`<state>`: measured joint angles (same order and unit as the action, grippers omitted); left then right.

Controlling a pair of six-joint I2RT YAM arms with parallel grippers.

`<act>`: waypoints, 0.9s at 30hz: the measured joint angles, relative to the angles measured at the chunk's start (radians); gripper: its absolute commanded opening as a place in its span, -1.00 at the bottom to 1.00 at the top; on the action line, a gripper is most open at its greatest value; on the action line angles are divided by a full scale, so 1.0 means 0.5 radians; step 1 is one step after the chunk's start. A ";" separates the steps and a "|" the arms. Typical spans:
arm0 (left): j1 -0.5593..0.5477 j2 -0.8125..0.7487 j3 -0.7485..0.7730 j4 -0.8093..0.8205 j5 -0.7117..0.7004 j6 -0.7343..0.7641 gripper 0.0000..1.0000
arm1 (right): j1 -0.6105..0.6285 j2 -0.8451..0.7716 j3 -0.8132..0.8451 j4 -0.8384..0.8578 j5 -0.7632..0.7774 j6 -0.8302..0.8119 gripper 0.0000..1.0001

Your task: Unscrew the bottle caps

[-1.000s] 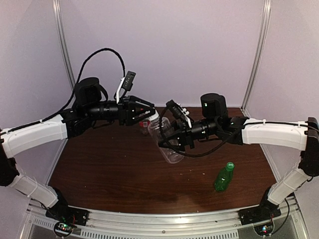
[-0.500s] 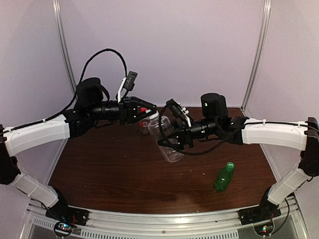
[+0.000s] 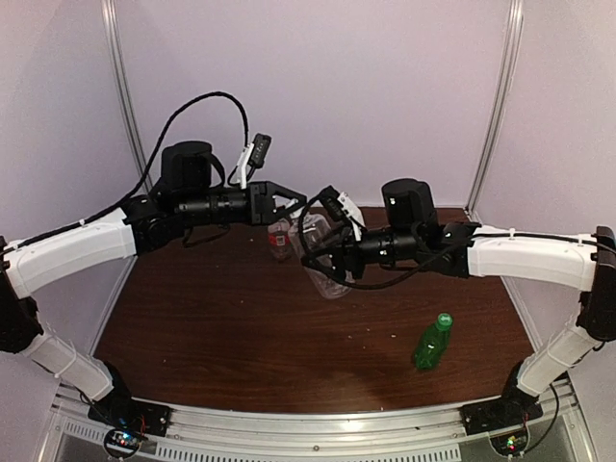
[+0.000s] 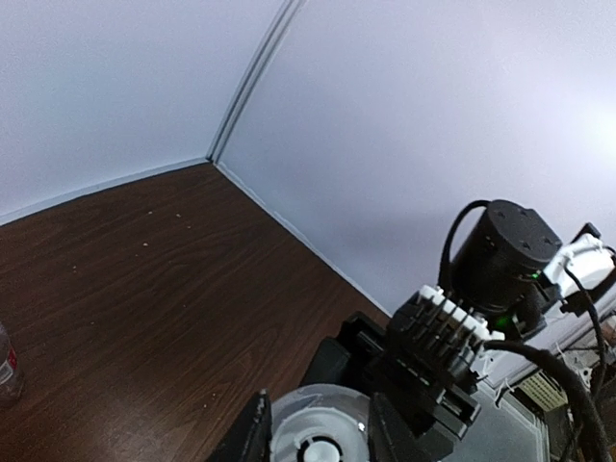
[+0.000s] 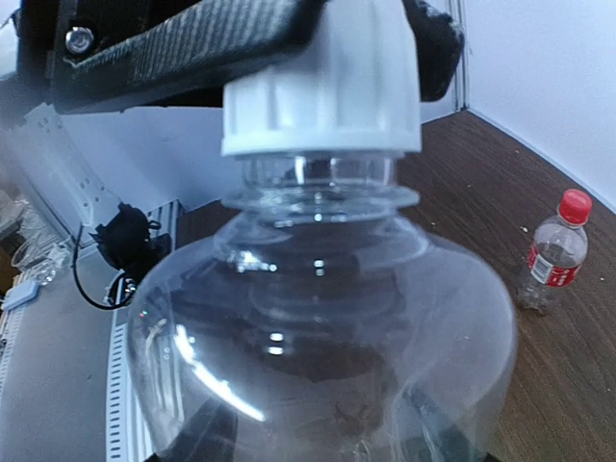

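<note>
No cap is off yet. The left gripper (image 3: pixel 292 204) pinches the white cap (image 5: pixel 322 82), still seated on the clear bottle (image 5: pixel 318 318), which the right gripper (image 3: pixel 325 252) clamps aloft near centre. The red cap (image 5: pixel 575 204) stands at 12 o'clock, the green cap (image 3: pixel 444 319) at 4. The label (image 5: pixel 547 269) under the red cap is too small to read.

- Right wrist view: the white cap (image 5: pixel 318 96) has its top hidden beneath the fingers (image 5: pixel 183 43) of the left gripper (image 5: pixel 322 29), at 12 o'clock.
- The clear bottle (image 5: pixel 318 327) runs off the bottom edge at 6 o'clock.
- Left wrist view: a small bottle (image 4: pixel 6 361) is sliced by the edge at 9 o'clock, cap unseen.
</note>
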<state>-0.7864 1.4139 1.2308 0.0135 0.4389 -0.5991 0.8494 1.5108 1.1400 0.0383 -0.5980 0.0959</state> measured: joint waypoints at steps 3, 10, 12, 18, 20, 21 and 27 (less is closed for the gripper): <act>-0.072 0.029 0.075 -0.143 -0.287 -0.073 -1.00 | 0.029 0.000 0.001 -0.034 0.217 -0.047 -0.32; -0.140 0.081 0.141 -0.243 -0.580 -0.146 -0.31 | 0.061 0.000 0.001 -0.089 0.447 -0.106 -0.26; -0.144 0.079 0.138 -0.238 -0.584 -0.128 -0.04 | 0.061 0.000 0.002 -0.093 0.450 -0.127 -0.22; -0.144 -0.001 0.089 -0.256 -0.498 0.145 0.69 | 0.049 0.000 0.005 -0.136 0.378 -0.159 -0.17; -0.144 -0.067 0.069 -0.270 -0.454 0.254 0.81 | 0.042 -0.002 0.005 -0.154 0.303 -0.189 -0.14; -0.144 -0.106 0.062 -0.281 -0.433 0.307 0.83 | 0.040 -0.004 0.005 -0.165 0.256 -0.203 -0.11; -0.130 -0.322 0.009 -0.293 -0.256 0.594 0.84 | 0.037 -0.059 0.005 -0.219 -0.104 -0.286 -0.05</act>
<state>-0.8516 1.2530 1.2354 -0.1329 0.3111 -0.3023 0.8680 1.4815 1.1423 -0.0711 -0.6498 -0.0471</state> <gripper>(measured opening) 0.922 0.535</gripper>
